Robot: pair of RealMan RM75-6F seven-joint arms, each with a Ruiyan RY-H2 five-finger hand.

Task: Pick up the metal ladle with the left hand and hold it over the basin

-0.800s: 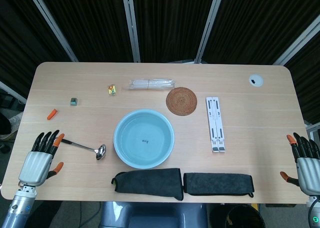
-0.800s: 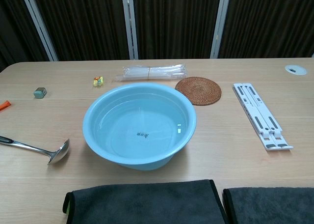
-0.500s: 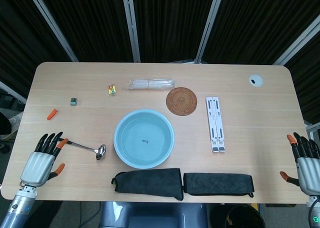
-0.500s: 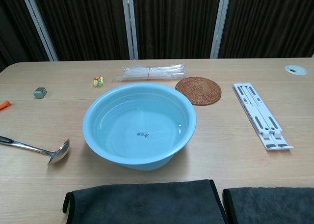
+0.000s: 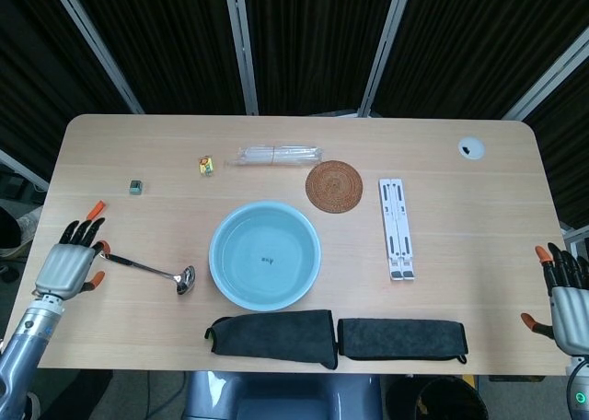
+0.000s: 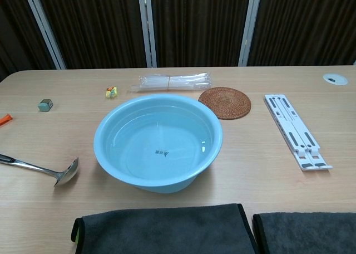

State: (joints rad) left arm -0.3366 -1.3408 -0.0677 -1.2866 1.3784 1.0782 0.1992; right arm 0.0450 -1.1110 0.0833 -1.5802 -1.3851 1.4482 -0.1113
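Note:
The metal ladle [image 5: 152,271] lies flat on the table left of the light blue basin [image 5: 265,255], its bowl toward the basin; the chest view shows the ladle [image 6: 43,169] and the basin [image 6: 158,143], which holds water. My left hand [image 5: 68,261] hovers at the table's left edge, fingers apart and holding nothing, right by the handle's end. My right hand [image 5: 567,290] is at the far right edge, fingers spread, nothing in it. Neither hand appears in the chest view.
Two dark cloths [image 5: 273,335] [image 5: 401,338] lie along the front edge. A woven coaster [image 5: 334,186], white folding stand [image 5: 397,228], clear plastic packet [image 5: 278,153], small yellow item [image 5: 206,165], grey cube [image 5: 136,187] and orange piece [image 5: 95,207] sit further back.
My left hand has moved back and to the left along the table edge, up to the ladle handle's end. The right hand dropped slightly. The ladle has not moved.

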